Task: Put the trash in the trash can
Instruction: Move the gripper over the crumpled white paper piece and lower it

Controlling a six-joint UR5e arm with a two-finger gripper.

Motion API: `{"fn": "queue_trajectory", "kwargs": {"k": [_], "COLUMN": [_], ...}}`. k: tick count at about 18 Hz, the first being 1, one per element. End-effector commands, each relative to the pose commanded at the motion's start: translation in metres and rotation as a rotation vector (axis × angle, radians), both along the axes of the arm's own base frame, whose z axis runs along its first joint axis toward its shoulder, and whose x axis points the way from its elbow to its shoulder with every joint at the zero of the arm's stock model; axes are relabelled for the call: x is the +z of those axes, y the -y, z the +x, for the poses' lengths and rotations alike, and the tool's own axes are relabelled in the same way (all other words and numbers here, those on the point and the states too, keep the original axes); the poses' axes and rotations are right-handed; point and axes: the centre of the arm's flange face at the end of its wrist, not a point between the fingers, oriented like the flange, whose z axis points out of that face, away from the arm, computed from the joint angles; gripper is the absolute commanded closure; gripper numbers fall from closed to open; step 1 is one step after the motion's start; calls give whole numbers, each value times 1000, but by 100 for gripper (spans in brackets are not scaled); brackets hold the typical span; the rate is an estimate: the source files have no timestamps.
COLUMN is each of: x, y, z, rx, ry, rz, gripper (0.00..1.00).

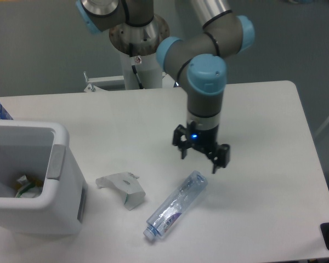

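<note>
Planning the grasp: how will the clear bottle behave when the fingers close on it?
The bottle looks empty and thin-walled, so probably light and apt to dent. Lying on its side on the table, it may roll if nudged. Its smooth plastic could slip.

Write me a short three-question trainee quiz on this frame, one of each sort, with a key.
1. True or false: the plastic bottle already lies inside the trash can.
2. Multiple choice: the cardboard scrap lies (A) between the trash can and the bottle, (B) behind the arm's base, (C) under the hand.
3. Fill in: the hand hangs above the table with its fingers ____ and holds nothing.

Key: 1 false, the bottle lies on the table. 2 A. 3 open.
</note>
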Motion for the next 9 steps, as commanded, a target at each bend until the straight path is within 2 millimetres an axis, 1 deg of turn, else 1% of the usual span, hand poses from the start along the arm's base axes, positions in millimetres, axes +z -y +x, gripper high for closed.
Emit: {"fn": "queue_trajectory", "kwargs": {"k": [2, 6, 9], "x": [0, -10, -20], "y": [-11, -33, -46], "z": [19, 59, 67], "rx": [-32, -115, -140], "ry": [4, 15, 24], "rz": [4, -11, -18], "gripper": [0, 0, 0]}}
